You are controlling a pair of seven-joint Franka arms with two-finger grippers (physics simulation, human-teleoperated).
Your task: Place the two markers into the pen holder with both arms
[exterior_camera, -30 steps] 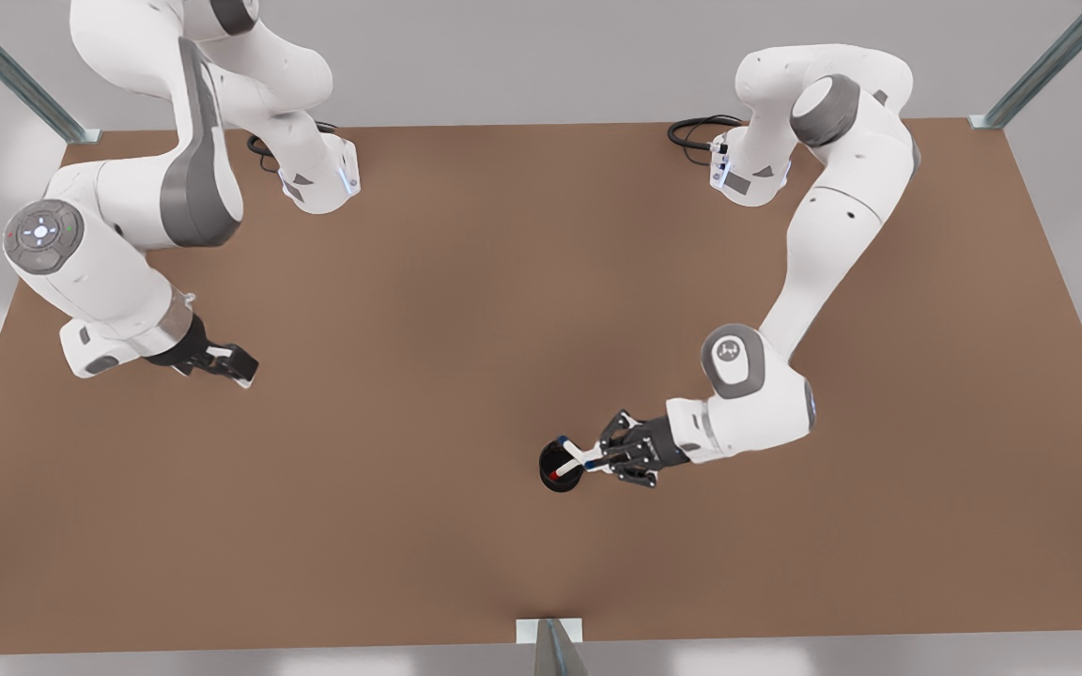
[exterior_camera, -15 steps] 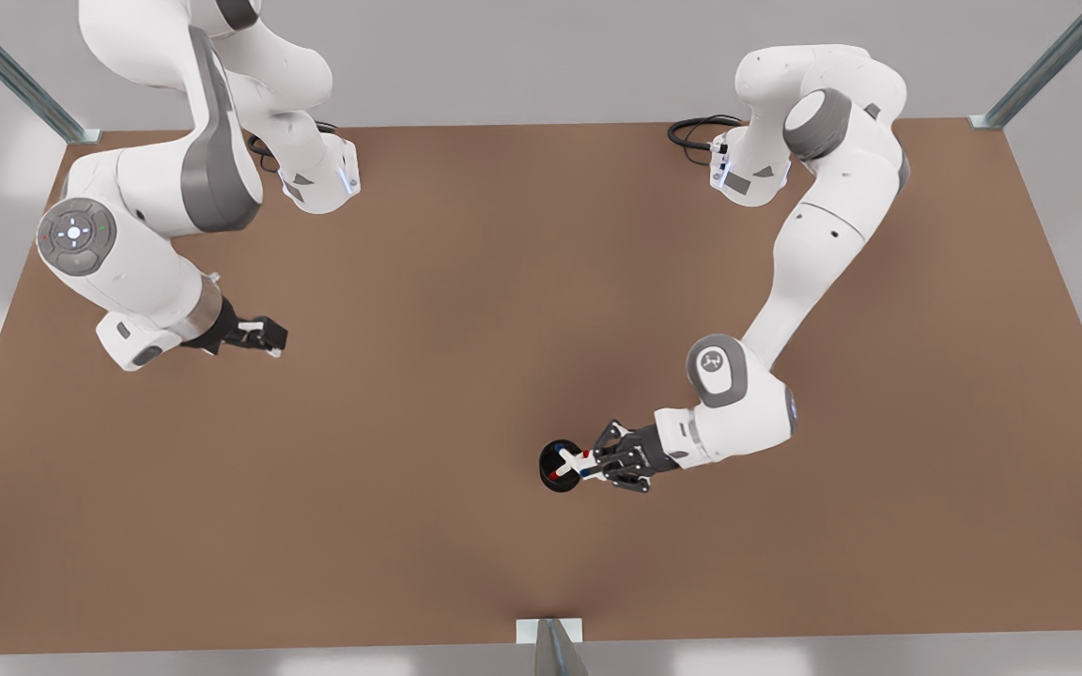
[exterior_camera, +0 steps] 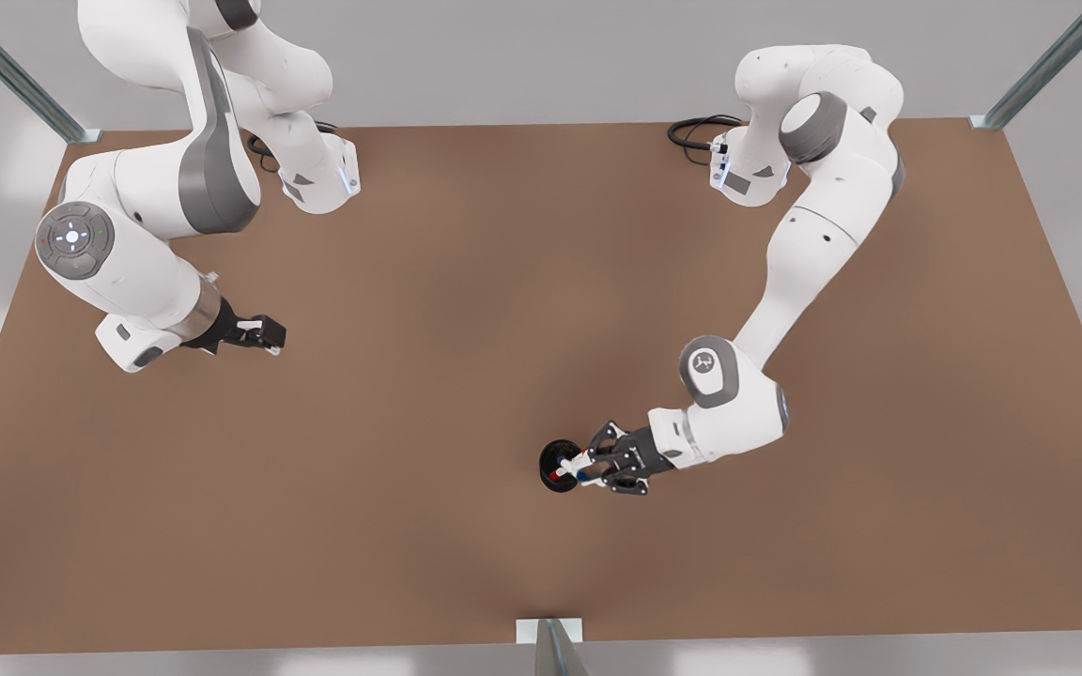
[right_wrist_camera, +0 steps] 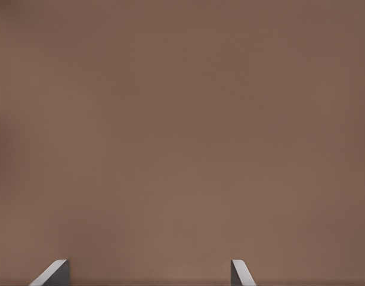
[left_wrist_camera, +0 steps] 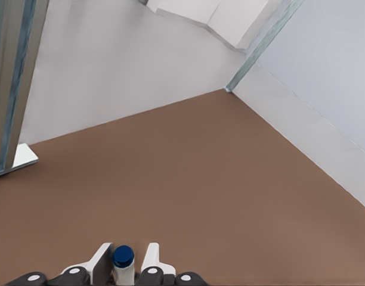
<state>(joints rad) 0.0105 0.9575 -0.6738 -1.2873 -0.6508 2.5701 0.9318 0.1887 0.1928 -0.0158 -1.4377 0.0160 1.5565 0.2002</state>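
L gripper [exterior_camera: 591,467], jaws clamping the blue marker [left_wrist_camera: 123,257], is hovering at the pen holder [exterior_camera: 552,477] rim; the red marker [exterior_camera: 567,461] is leaning inside. Risk: if the blue marker is going in tilted, it may be catching the rim or red marker on release & tipping the holder. R gripper [exterior_camera: 264,333], jaws apart, is waiting over the worktop [exterior_camera: 466,310], well apart.

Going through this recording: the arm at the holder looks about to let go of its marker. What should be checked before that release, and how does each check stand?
1. Pen holder upright on the table: ok.
2. Red marker in the holder: ok, it leans against the rim.
3. Blue marker gripped by the left pincer: ok, its cap sits between the fingers.
4. Blue marker's lower end inside the rim: cannot tell, since the pincer and the red marker crowd that spot in the front view.
5. Right pincer out of the way: ok, it is open, empty and waits far off at the front view's left.
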